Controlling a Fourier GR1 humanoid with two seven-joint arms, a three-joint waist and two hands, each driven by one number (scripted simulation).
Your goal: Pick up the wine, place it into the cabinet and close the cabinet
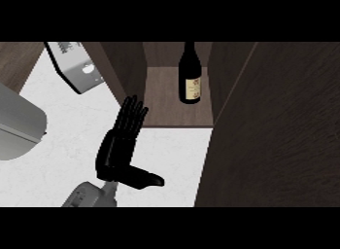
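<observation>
A dark wine bottle [190, 73] with a pale label stands inside the open cabinet [174, 114] on its brown shelf, towards the right side. The cabinet's dark wooden door [280, 131] fills the right part of the head view, swung open towards me. My left hand [121, 146] hovers over the white counter just in front of the cabinet's left wall, fingers straight and pointing at the shelf's front edge, thumb out to the right. It holds nothing. My right hand does not show.
A grey rounded appliance [11, 124] sits at the left edge of the white counter [65, 126]. A silvery box-like object [78, 68] stands at the back left, beside the cabinet's left wall [121, 73].
</observation>
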